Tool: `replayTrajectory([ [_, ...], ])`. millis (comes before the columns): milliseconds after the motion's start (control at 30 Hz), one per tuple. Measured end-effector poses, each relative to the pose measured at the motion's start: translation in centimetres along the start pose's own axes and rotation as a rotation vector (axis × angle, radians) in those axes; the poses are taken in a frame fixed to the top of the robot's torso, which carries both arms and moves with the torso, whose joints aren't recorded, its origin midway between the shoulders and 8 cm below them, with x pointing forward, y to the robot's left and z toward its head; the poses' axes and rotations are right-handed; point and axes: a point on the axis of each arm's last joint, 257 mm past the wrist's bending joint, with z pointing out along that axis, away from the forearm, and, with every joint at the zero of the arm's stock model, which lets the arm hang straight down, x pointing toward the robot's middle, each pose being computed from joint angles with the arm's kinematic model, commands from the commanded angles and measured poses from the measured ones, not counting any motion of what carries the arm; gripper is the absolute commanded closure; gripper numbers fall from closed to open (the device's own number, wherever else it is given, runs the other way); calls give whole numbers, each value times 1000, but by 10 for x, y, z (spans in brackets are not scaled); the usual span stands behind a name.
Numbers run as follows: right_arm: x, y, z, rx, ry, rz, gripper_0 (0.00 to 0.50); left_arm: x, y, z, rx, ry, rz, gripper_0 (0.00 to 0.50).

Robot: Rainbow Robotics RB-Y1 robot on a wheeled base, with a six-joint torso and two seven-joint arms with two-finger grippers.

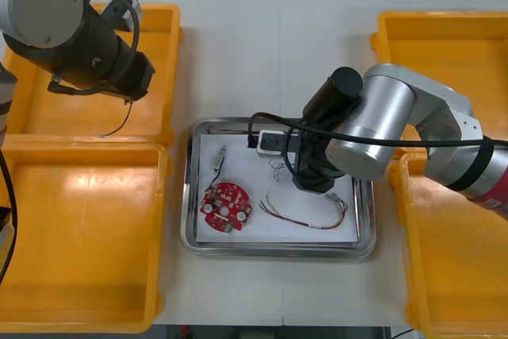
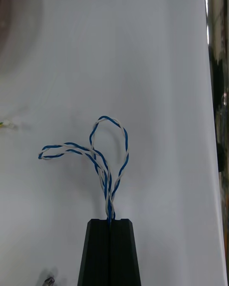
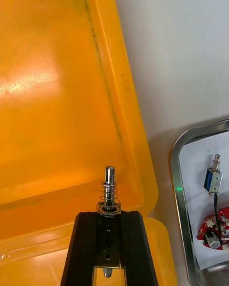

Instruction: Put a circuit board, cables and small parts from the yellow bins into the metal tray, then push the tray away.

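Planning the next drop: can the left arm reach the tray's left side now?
Probably yes: the left tool, shut on a small metal part, is over the yellow bin beside the tray; the right tool occupies its right half.

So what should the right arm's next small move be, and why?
Probably open the right gripper. It is shut on the twisted blue and white cable, whose loops lie over the white inside of the metal tray. The left gripper holds a small metal part above a yellow bin.
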Motion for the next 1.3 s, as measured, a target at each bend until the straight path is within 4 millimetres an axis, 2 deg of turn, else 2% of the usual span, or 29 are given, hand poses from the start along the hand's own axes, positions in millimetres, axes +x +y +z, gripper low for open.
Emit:
replayTrajectory([
  [167, 4, -11, 4, 32, 5, -12, 500, 0, 0, 0, 0, 0, 0, 500],
  [200, 4, -12, 4, 37, 7, -15, 463, 0, 0, 0, 0, 0, 0, 500],
  [233, 5, -14, 4, 44, 10, -17, 279, 0, 0, 0, 0, 0, 0, 500],
  [267, 6, -16, 4, 50, 12, -18, 194, 0, 0, 0, 0, 0, 0, 500],
  [300, 6, -17, 4, 56, 15, -20, 82, 0, 0, 0, 0, 0, 0, 500],
  [367, 8, -22, 4, 75, 21, -24, 0, 0, 0, 0, 0, 0, 0, 500],
  [500, 10, -28, 3, 100, 31, -31, 0, 0, 0, 0, 0, 0, 0, 500],
  [800, 18, -26, -2, 90, 67, -33, 0, 0, 0, 0, 0, 0, 0, 500],
  [1067, 4, -28, -37, 52, 26, 9, 0, 0, -1, 0, 5, 2, 2, 500],
  [1300, 22, -32, -79, -69, 35, 140, 0, 1, -2, 0, 10, 3, 4, 500],
])
